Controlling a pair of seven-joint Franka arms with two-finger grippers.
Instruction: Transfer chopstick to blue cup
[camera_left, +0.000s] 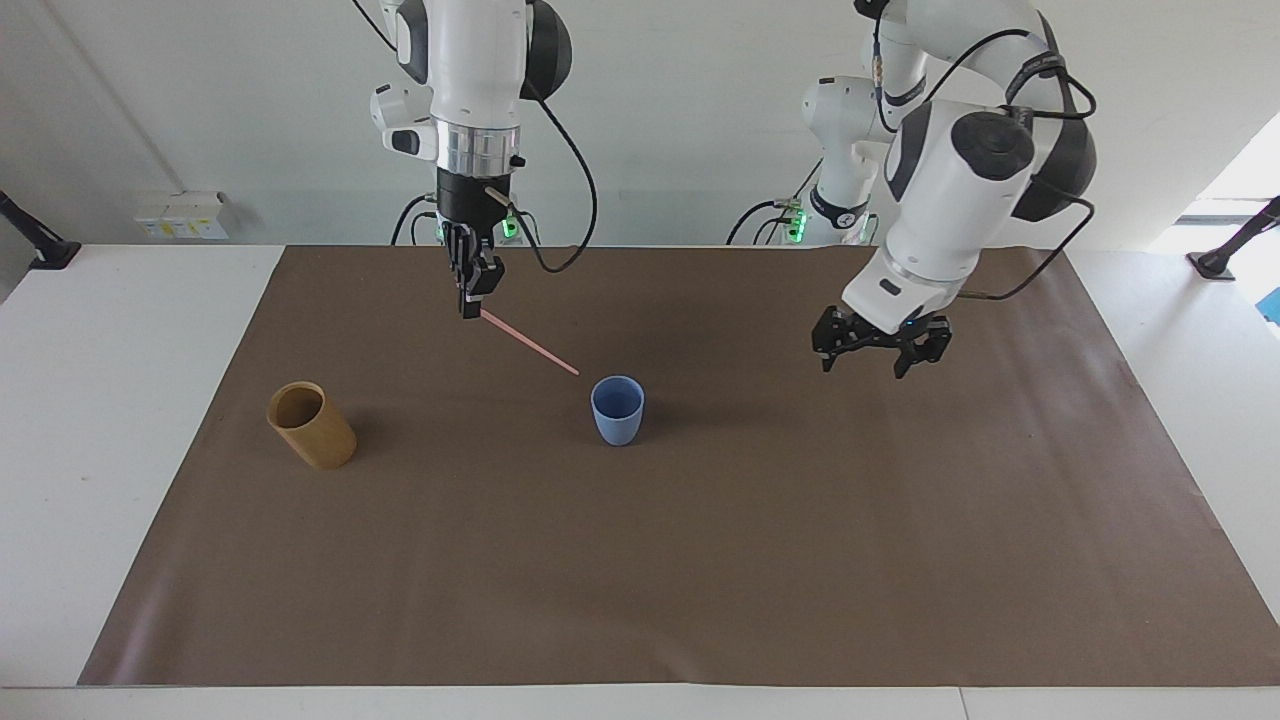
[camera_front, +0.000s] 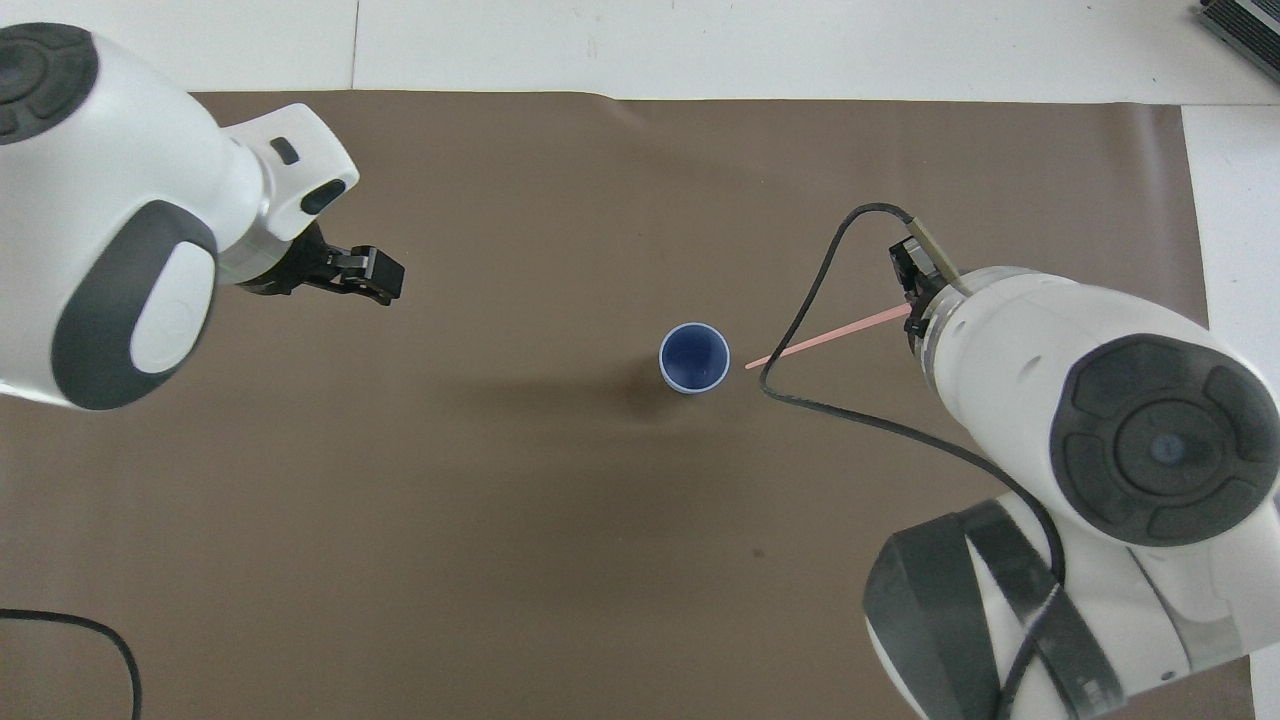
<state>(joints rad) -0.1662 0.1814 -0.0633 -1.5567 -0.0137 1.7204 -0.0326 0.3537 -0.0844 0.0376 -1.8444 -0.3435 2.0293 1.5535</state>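
Note:
A light-blue cup (camera_left: 617, 410) stands upright on the brown mat, near its middle; it also shows in the overhead view (camera_front: 694, 358). My right gripper (camera_left: 470, 310) is up in the air, shut on one end of a pale-pink chopstick (camera_left: 530, 344). The chopstick slopes down toward the cup, and its free tip hangs just short of the rim. In the overhead view the chopstick (camera_front: 830, 338) points at the cup from the right gripper (camera_front: 910, 295). My left gripper (camera_left: 862, 362) is open and empty, over the mat toward the left arm's end (camera_front: 385, 285).
A tan cylindrical cup (camera_left: 311, 425) stands upright on the mat toward the right arm's end; the right arm hides it in the overhead view. The brown mat (camera_left: 700, 560) covers most of the white table.

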